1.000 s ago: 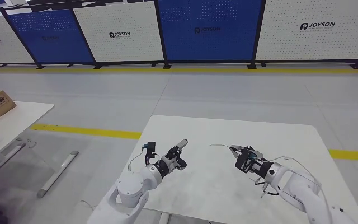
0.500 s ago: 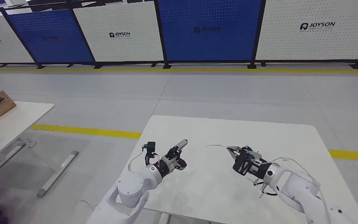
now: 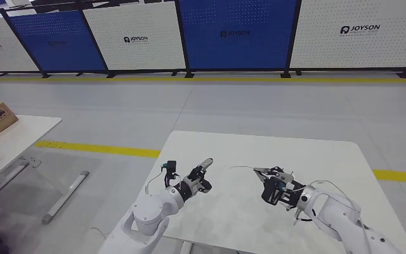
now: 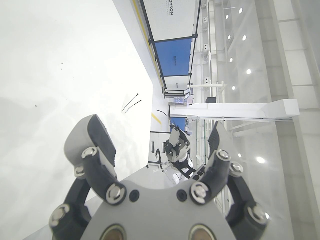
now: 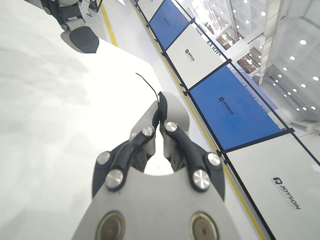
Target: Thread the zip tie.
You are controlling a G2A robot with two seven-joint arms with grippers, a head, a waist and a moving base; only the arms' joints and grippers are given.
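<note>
My right gripper is shut on a thin black zip tie, whose free tail sticks out past the fingertips. From above, this gripper hangs over the right-middle of the white table, and the zip tie points left toward the other arm. My left gripper stands open with nothing between its fingers. In the top view it sits above the table's left part, a short gap away from the tie's tip. One of its pads shows in the right wrist view.
Two spare black zip ties lie side by side on the table near a rounded corner. The right gripper appears farther off in the left wrist view. Blue and white partition panels stand across the floor beyond the table.
The right gripper has shifted a little to the left and turned slightly, carrying the zip tie's tip closer to the left gripper. The left arm has kept still.
</note>
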